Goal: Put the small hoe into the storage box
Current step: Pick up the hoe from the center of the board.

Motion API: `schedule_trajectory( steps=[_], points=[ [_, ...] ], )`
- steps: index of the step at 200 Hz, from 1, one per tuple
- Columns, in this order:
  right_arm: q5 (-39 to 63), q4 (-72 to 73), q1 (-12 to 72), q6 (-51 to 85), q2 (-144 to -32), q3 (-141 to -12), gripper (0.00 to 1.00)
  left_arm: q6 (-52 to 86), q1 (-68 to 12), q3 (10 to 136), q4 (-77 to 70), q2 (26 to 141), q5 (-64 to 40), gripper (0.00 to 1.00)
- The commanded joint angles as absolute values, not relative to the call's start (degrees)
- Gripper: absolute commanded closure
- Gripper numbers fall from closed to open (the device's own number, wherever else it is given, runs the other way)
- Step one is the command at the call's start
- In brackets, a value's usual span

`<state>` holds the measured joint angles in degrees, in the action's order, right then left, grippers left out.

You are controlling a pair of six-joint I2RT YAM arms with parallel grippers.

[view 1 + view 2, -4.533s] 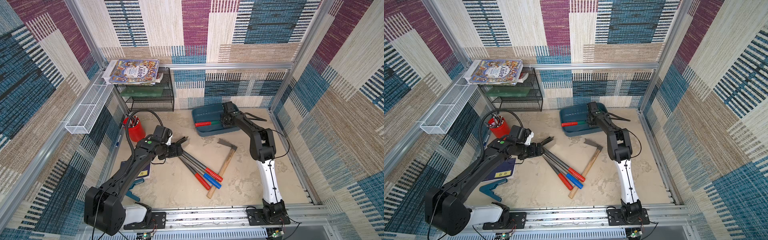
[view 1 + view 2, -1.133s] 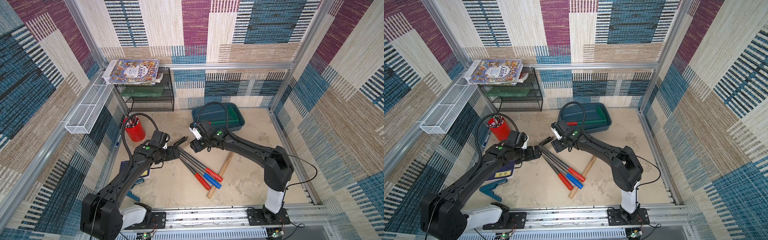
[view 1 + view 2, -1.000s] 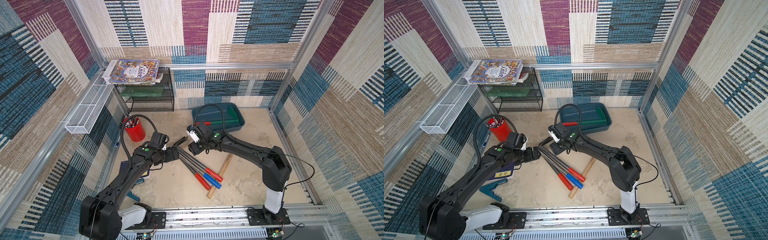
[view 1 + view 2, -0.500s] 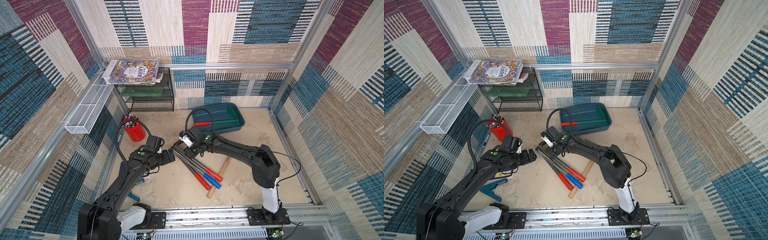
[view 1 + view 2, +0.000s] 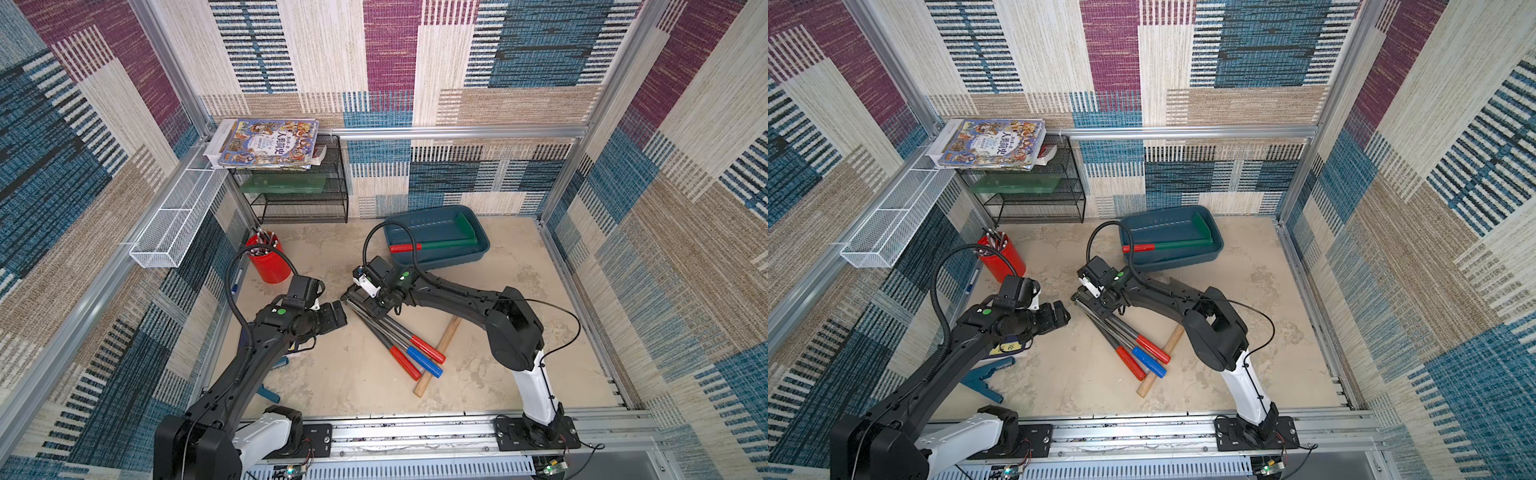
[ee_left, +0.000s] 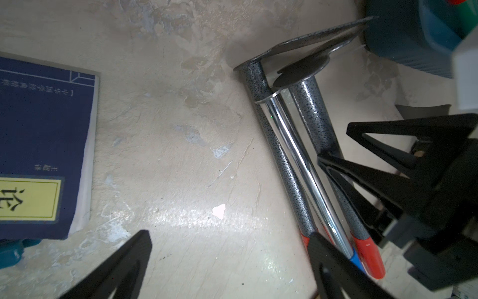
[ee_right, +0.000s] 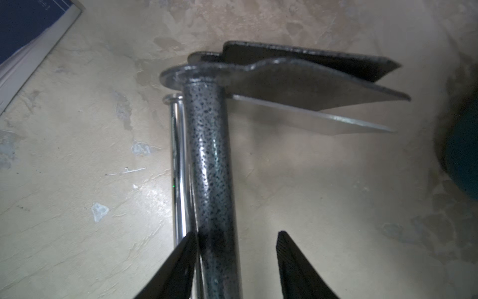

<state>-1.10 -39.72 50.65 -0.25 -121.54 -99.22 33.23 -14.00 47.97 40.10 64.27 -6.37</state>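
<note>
My right gripper (image 7: 236, 234) has its jaws partly apart around the speckled grey metal shaft of the small hoe (image 7: 209, 155), just below its flat dark blade. One fingertip (image 7: 188, 246) is wedged into the seam between that shaft and the chrome-shafted hoe (image 7: 178, 155) lying against it. The other fingertip stands clear of the shaft with a gap showing, so I read no clamp. A second speckled grey hoe (image 6: 279, 155) lies on the far side of the chrome one, and the three blades overlap.

The small hoe lies on the mottled beige floor (image 5: 357, 374) among these three hoes, outside the shallow dark-teal plastic storage box (image 5: 449, 257) and near its front corner. In both top views the red and blue grips fan out toward the rail, crossing a pale wooden handle (image 5: 436, 357). A green tool with a red grip (image 5: 446, 243) lies inside the box.

My left gripper (image 6: 229, 234) hovers over bare floor beside the shafts with its jaws spread wide and nothing between them. Next to it lies a dark-blue paperback book (image 6: 44, 129), and a red cylindrical pen cup (image 5: 268, 262) stands farther back.
</note>
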Motion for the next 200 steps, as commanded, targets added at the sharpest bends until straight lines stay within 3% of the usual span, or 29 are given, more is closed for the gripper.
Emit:
schedule_trajectory(
  steps=[1,200],
  points=[
    [-2.9,-40.2,50.5,-0.7,-122.4,-100.3,0.48,33.6,-13.8,47.9,40.3,64.0,-6.9,0.02],
    [-2.2,-41.4,49.2,-1.9,-125.9,-103.8,0.61,33.4,-13.2,48.2,39.4,64.4,-7.7,0.02]
  ],
)
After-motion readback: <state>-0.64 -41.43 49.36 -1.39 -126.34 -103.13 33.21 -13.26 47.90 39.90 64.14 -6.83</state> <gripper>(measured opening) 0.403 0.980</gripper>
